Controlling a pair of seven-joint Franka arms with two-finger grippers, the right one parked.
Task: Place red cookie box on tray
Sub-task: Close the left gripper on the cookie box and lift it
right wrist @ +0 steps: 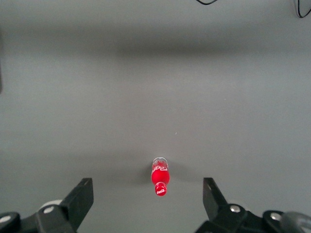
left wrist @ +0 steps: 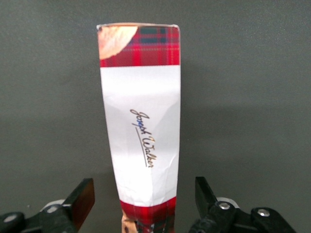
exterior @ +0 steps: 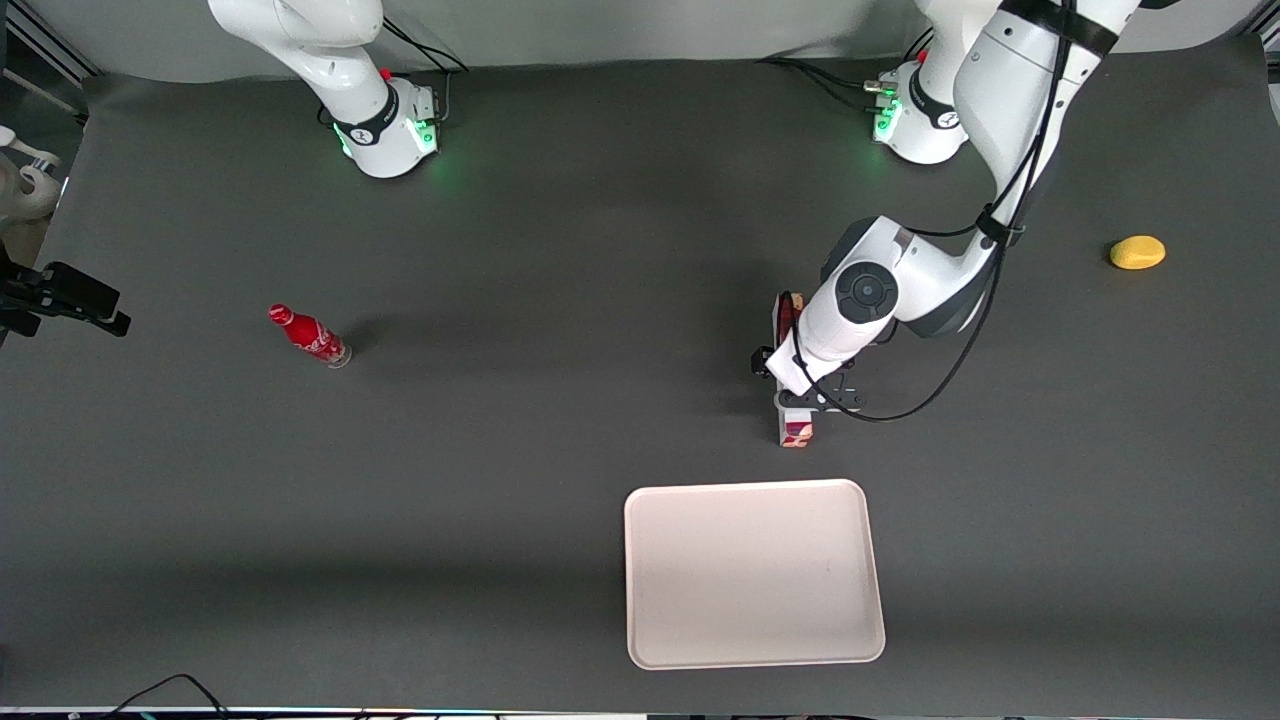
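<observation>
Starting at the parked arm's end of the dark grey counter (exterior: 560, 250), you have a small red soda bottle (exterior: 308, 335) lying tilted, well apart from everything the working arm is near. The right wrist view shows the same bottle (right wrist: 160, 178) alone on the grey surface.

Moving along, you come to the large flat pale cream-pink tray with rounded corners and a low rim (exterior: 640, 580). It sits nearer the front camera than the fingers, close to them but not touching.

Next, your left arm's gripper (exterior: 800, 398) hangs low over the long, narrow dark-red tartan cookie box with a white patch (exterior: 796, 432). The box rests on the counter, just beside the tray's rim and farther from the front camera than the tray. Its long axis runs toward and away from that camera; one short end pokes out from under the wrist toward the tray, and a red sliver (exterior: 786, 312) shows at the other end. In the left wrist view the red cookie box (left wrist: 141, 121) stretches straight away from between the two black fingers (left wrist: 80, 201), its white band carrying a slanted script signature. The fingers are spread wide, one on each long side of the carton, with grey counter visible between each finger and the box, so nothing is gripped.

Last, toward the working arm's end, a small yellow rounded object (exterior: 1137, 252) lies well apart from the fingers.
</observation>
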